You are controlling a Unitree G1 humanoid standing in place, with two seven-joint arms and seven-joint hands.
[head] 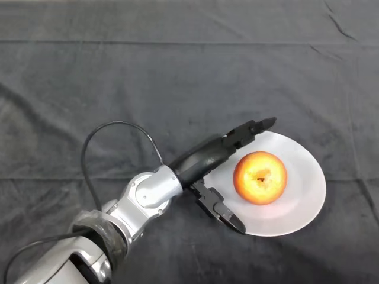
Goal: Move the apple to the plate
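Nearest the camera, the silver-grey left arm (142,198) comes in from the lower left and reaches up and to the right across the dark cloth (177,71) that covers the table. At its end the black left hand (204,160) sits at the left rim of the white plate (305,195), its digits spread wide: the thumb (222,210) stretches out over the plate's near-left edge, and the fingers (254,129) point out over the far-left edge. Between them, a little to the right, the apple (260,177) rests on the plate, roughly at its middle, stem hollow turned up. There is a visible gap between the apple and both the thumb and the fingers, so the hand is not holding it and appears not to touch it. Judging by this, the placing step looks finished and the step in hand is the release and retreat. The next move calls for drawing the hand back toward the near left, keeping the digits spread so neither side clips the apple or nudges the plate's rim. Beyond the plate, the far part of the table shows only creased cloth.
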